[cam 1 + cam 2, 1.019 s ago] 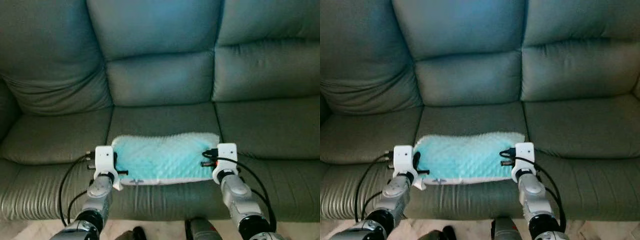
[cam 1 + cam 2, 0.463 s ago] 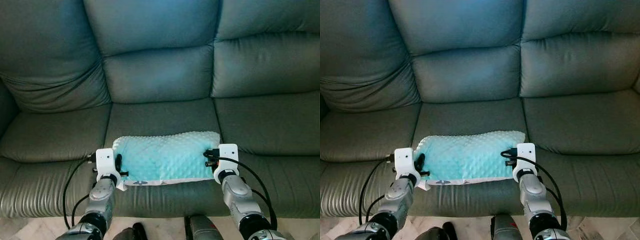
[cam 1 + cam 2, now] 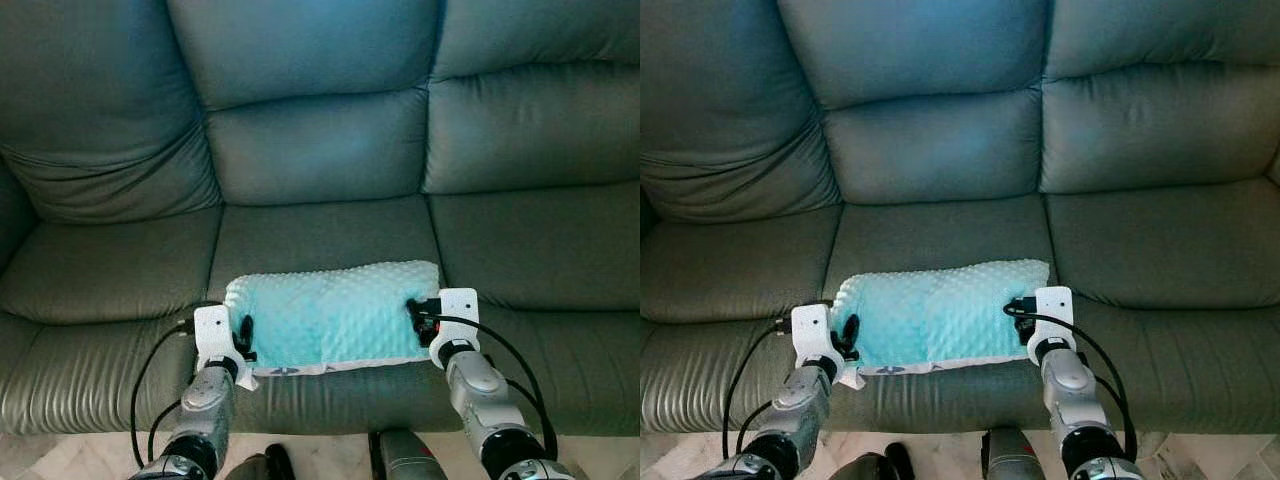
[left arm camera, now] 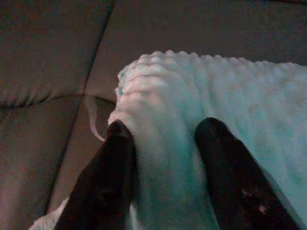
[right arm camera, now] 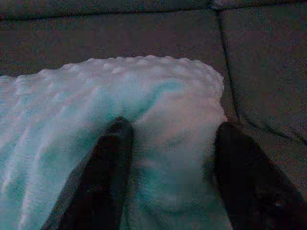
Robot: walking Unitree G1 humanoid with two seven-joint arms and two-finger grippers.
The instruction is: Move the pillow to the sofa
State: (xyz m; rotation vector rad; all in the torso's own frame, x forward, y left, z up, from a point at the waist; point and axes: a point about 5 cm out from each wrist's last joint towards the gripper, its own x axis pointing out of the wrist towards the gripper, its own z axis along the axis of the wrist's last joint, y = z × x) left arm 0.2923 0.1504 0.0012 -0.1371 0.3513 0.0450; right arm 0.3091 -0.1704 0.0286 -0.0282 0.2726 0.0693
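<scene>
A pale turquoise dimpled pillow [image 3: 330, 315] lies across the front of the sofa's middle seat [image 3: 320, 235]. My left gripper [image 3: 243, 336] is shut on its left end, and in the left wrist view both black fingers [image 4: 112, 167] press into the fabric on either side of a bunched edge. On its right end my right gripper [image 3: 413, 312] is shut, its fingers [image 5: 108, 158] sunk into the plush surface. The pillow's white underside shows along its front edge [image 3: 330, 366]. Whether the pillow rests on the cushion or hangs just above it I cannot tell.
The dark grey-green leather sofa [image 3: 320, 140] spans the view, with a seat to the left [image 3: 100, 270] and one to the right [image 3: 540, 240]. A strip of pale floor [image 3: 70, 455] and my own dark lower body [image 3: 400, 458] show below its front edge.
My left gripper has shifted slightly right and down, pushing the pillow's left end inward so it bunches a little. The right gripper has hardly moved. The camera has tilted slightly.
</scene>
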